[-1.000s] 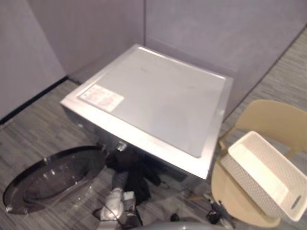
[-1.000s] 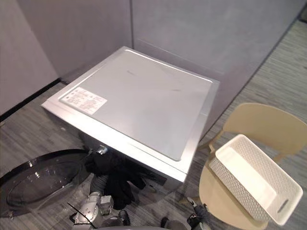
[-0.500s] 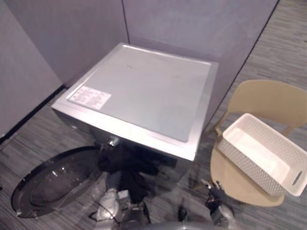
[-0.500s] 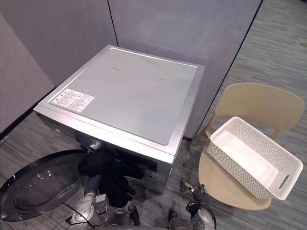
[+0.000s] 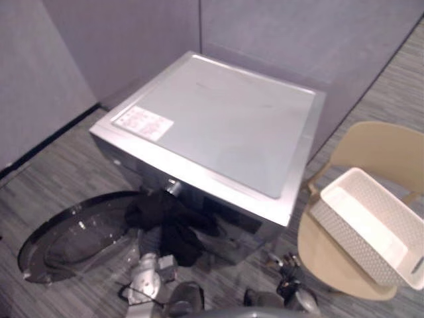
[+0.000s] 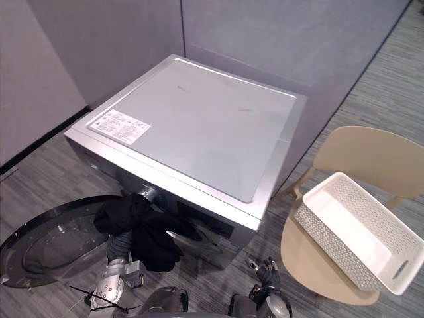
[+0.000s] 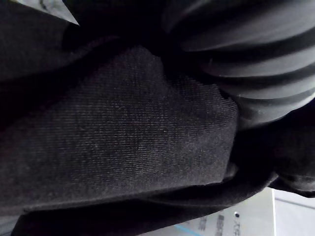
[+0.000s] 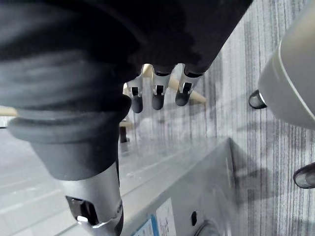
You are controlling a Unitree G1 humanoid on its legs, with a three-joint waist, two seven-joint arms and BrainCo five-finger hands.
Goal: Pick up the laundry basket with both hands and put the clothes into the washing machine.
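From the head, the silver washing machine point(image 5: 218, 126) stands in a corner of grey partition walls point(image 6: 265, 33) on a grey striped carpet point(image 6: 40, 185). Its round door point(image 5: 73, 238) is swung open and lies low to the machine's front left. A bundle of black clothes point(image 6: 142, 232) hangs at the machine's front opening, just below its top edge, partly in and partly spilling out. The left hand point(image 6: 118, 244) reaches up under this bundle, and the cloth drapes over it. The right hand point(image 6: 265, 278) is low in front of the machine's right front corner, apart from the clothes, fingers pointing up. To the machine's right a tan chair point(image 6: 371, 156) carries the white laundry basket point(image 6: 338, 248) on its seat; the basket's plain white bottom shows. The left wrist view brings the clothes very close: dark woven cloth lies across the hand beside its ribbed cover and hides the fingers, so I cannot tell whether they grip it. A pale printed strip of the machine shows past the cloth. The right wrist view makes plain what the head views leave small: the right hand's fingers point(image 8: 156, 96) hang loose and relaxed in a row, holding nothing, with the carpet, a tan chair leg and the machine's grey front beyond them.
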